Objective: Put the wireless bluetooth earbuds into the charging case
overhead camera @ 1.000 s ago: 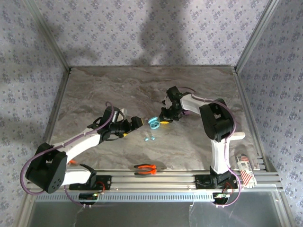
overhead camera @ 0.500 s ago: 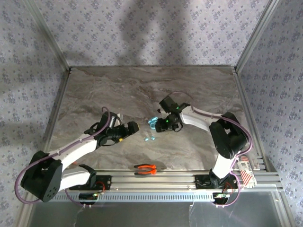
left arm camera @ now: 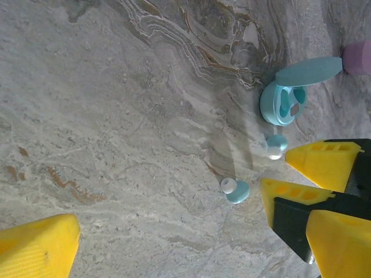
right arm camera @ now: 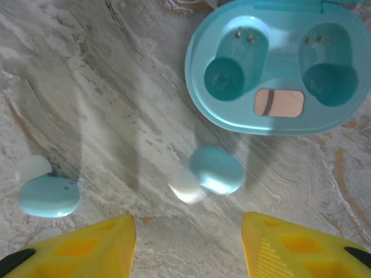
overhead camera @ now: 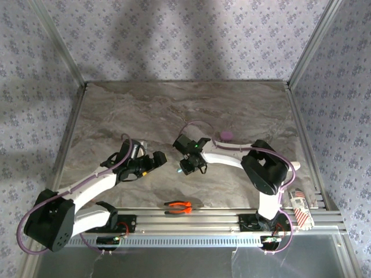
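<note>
- Right pincer has swung over and opened; jaws apart, an earbud just ahead, the empty case beyond.
- Left pincer stays wide apart, empty.
- Both earbuds still out; pickup looks next.

1. The teal charging case lies on the table with its lid swung open. Both round wells are empty, with small gold contacts in each and a tan rectangular patch between them.
2. One teal earbud lies on its side just beside the case's rim, not touching it, its whitish tip pointing away from the case.
3. The other teal earbud lies farther from the case, well apart from the first, its white tip beside it.
</note>
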`<state>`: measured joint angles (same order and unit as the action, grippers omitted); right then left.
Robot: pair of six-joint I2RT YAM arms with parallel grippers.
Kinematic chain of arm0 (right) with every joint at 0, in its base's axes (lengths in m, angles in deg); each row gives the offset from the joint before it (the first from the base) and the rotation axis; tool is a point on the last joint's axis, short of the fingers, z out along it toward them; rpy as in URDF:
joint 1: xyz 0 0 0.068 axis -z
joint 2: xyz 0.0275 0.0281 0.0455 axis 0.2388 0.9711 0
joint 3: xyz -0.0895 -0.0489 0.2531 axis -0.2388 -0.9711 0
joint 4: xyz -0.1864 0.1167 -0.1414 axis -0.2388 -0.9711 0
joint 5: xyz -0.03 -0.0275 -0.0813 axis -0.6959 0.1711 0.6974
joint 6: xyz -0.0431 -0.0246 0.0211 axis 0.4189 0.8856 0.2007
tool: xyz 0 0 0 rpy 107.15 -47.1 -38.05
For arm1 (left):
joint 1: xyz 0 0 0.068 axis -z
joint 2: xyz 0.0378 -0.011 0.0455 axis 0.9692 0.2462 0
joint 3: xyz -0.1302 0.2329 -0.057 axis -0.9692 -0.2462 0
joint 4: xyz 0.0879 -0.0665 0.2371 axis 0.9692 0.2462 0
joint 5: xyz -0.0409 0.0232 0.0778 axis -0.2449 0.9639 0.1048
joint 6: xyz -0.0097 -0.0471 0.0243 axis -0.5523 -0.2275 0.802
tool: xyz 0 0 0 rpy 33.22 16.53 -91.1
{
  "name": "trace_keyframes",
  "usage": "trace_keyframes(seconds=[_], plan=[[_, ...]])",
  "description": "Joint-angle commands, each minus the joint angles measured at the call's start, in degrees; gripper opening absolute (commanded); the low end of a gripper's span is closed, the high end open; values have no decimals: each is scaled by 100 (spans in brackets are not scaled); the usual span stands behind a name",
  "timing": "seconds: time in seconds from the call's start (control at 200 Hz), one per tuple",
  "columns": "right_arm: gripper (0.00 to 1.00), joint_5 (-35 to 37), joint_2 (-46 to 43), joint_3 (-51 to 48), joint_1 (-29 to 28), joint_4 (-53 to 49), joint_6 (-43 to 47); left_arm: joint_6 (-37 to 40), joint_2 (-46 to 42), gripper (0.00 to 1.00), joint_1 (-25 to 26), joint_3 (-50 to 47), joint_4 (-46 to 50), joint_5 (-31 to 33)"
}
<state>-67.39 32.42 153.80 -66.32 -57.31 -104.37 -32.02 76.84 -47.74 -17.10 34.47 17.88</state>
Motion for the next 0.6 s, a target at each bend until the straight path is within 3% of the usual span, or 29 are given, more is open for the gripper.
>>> trace_keyframes(seconds=[0.0, 0.235, 0.425, 0.6], plan=[[53, 391, 109, 256, -81, -304, 84, 106, -14, 100, -42, 62, 48, 15], [55, 461, -111, 153, 14, -524, -120, 121, 13, 100, -50, 58, 18, -7], [62, -401, -837, -498, 543, 218, -472, 159, 120, 100, -61, 122, -18, -41], [57, -1535, -1172, -1073, 1352, 948, -847, 194, 361, 100, -65, 270, -117, -153]])
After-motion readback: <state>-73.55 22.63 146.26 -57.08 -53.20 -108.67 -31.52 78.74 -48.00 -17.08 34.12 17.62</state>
